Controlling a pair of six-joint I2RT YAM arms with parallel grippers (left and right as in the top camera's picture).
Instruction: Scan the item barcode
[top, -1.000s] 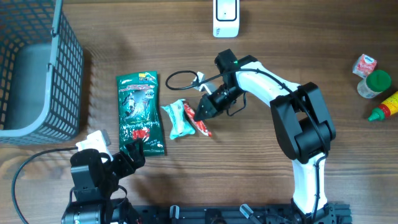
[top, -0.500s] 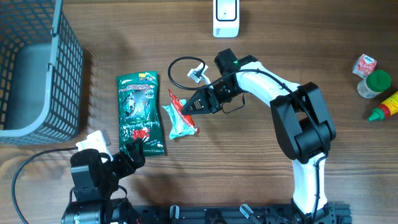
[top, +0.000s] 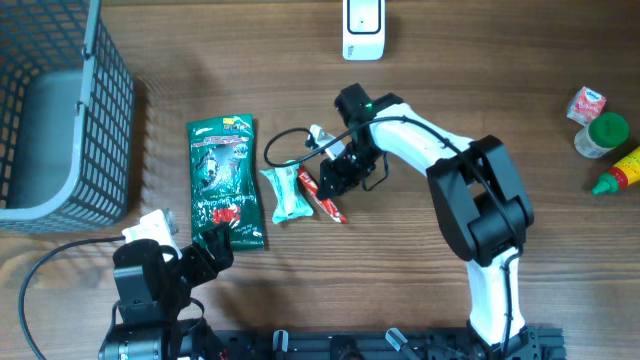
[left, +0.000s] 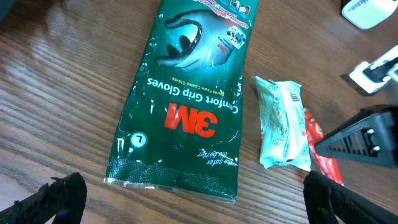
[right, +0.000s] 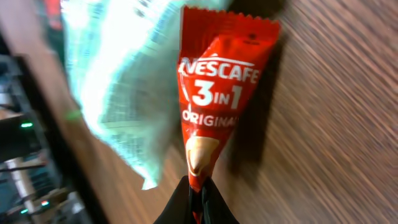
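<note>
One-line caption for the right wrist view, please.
Red Nescafe 3-in-1 sachet pinched near its middle by the shut right fingers, pale green packet alongside on the wooden table.

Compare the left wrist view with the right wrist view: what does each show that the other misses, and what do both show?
Only the left wrist view plainly shows the green 3M gloves pack, lying flat with its print readable. Only the right wrist view shows the Nescafe 3 in 1 print on the red sachet and the right gripper pinched shut on its middle. Both show the red sachet, the pale mint packet beside it and the wooden table.
</note>
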